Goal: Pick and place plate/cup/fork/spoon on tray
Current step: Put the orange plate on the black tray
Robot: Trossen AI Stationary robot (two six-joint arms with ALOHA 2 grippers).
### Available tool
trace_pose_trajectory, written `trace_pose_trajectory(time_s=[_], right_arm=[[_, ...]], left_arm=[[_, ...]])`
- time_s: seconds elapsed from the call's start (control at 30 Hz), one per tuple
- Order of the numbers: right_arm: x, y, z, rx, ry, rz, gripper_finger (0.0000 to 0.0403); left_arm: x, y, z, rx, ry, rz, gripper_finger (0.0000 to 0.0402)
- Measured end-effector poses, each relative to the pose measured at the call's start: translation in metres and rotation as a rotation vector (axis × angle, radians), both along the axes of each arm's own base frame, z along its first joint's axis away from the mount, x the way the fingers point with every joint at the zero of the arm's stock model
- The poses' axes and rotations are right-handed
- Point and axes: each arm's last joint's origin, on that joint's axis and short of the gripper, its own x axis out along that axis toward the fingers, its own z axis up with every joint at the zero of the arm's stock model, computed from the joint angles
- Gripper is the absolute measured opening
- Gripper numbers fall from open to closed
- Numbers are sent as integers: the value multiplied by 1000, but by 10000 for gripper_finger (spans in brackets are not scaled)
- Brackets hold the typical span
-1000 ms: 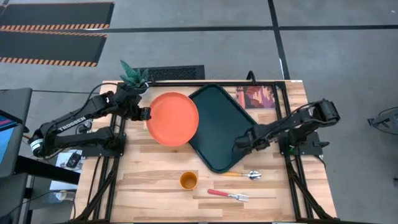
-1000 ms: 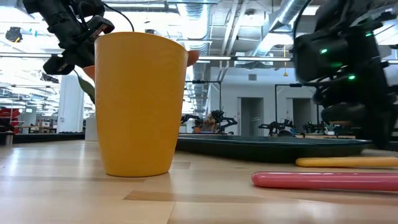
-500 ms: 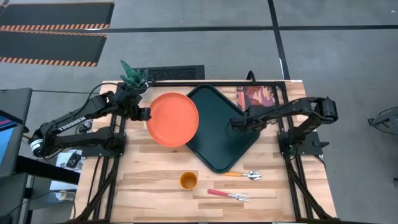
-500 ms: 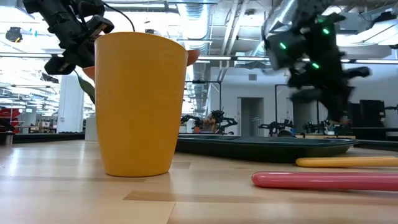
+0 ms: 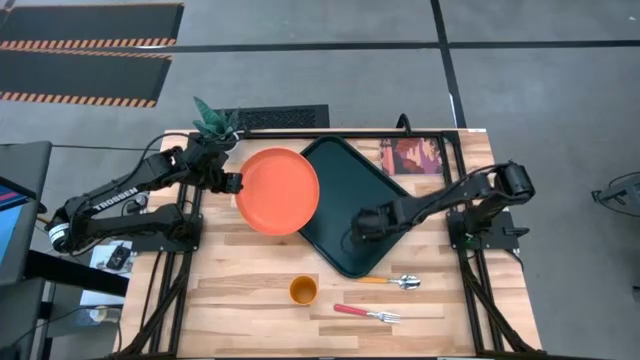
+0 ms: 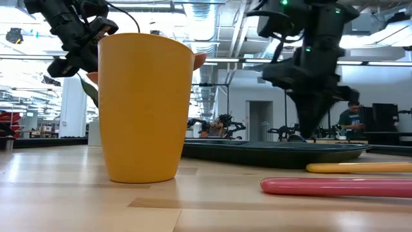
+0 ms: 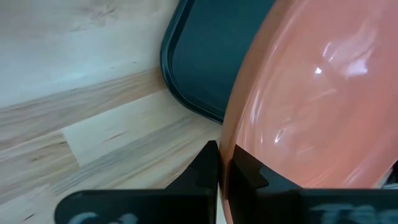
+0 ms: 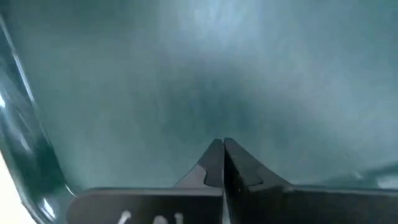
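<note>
Plate [image 5: 279,190]: orange-red, gripped by its rim in the left gripper [image 5: 232,183], at the far left part of the table [image 5: 250,290]. Its right edge overlaps the left corner of the tray [image 5: 340,245]. In the left wrist view the plate [image 7: 317,106] fills the right side, its rim pinched between the two dark fingers [image 7: 208,168], with the tray's rounded corner [image 7: 186,74] beyond. Plate and left arm sit just as they did a second ago and half a second ago; no shift seen.

Tray: dark green-black, lying turned like a diamond on the table, same pose as half a second ago, but slightly farther left than a second ago.

Right gripper [image 5: 362,225]: over the tray's middle, toward its near-left side. A second ago it was near the tray's right edge; half a second ago it was farther back over the tray's right part; now it has swung left and nearer. In the low view the right arm [image 6: 309,71] stands over the tray [image 6: 277,151], farther left than in the earlier low frames. Right wrist view shows only tray surface [image 8: 186,74] and the two fingertips [image 8: 214,158] pressed together with nothing between them.

Cup [image 5: 303,291]: orange-yellow, upright on the table near the front edge, unmoved. Spoon [image 5: 390,281]: just off the tray's near corner, unmoved. Fork [image 5: 366,314]: nearer the front than the spoon, unmoved.

Picture book [image 5: 412,157] at the far right, beside the tray. Green plant [image 5: 215,120] at the far left corner.
</note>
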Motion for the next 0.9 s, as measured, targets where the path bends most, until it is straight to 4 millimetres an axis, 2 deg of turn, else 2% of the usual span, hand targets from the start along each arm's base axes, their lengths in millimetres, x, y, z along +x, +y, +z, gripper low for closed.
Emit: trace_pose_trajectory(time_s=[0.13,0.23,0.4,0.5,0.73,0.8,0.9], right_arm=[[-7,16,-14,34,132,56,11],[-18,21,-15,14,237,72,10],[-38,15,-8,-38,420,60,14],[-45,9,-2,-89,473,50,14],[-45,-14,12,-175,387,-22,15],[-43,-21,21,-170,312,-52,17],[-38,-27,44,-148,101,-90,20]], left_arm=[[0,0,0,5,2,4,0],[0,0,0,6,2,6,0],[1,1,1,9,-8,9,0],[1,1,1,18,-15,12,0],[3,3,3,40,-37,21,0],[6,4,5,38,-72,4,0],[12,6,11,52,-168,-24,0]])
